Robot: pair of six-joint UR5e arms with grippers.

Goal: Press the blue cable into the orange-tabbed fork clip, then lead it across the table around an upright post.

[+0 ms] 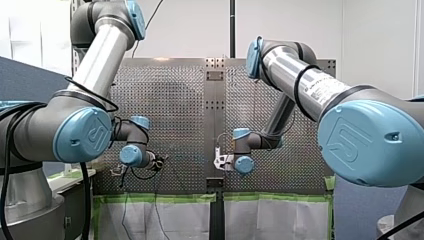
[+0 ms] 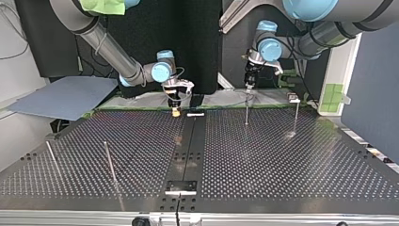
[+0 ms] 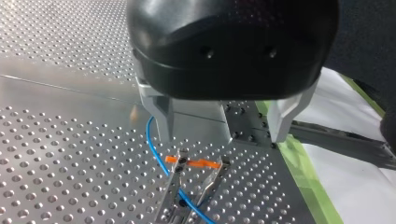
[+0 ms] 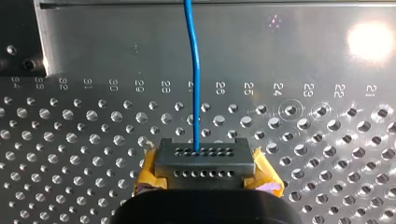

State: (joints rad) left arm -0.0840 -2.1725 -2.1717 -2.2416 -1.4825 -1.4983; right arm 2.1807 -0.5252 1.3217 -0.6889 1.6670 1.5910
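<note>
The thin blue cable [image 4: 196,70], probably light and limp, crosses the orange-tabbed fork clip [image 3: 191,186] under my released left end effector [image 3: 220,139], while my right end effector [image 4: 201,161] clenches it farther off; better to hold it near the clip.

desk [image 3: 56,140]: perforated metal, shiny
blue cable [image 4: 196,70]: smooth plastic
my left claw [image 3: 219,133]: glossy black casing, metal fingers [image 3: 161,114]

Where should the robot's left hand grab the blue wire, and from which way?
Probably the free curved stretch of the blue cable next to the fork clip, where it runs bare over the table. My left gripper, open above it, should come straight down, one finger each side, because the clip's prongs crowd the rest.
</note>
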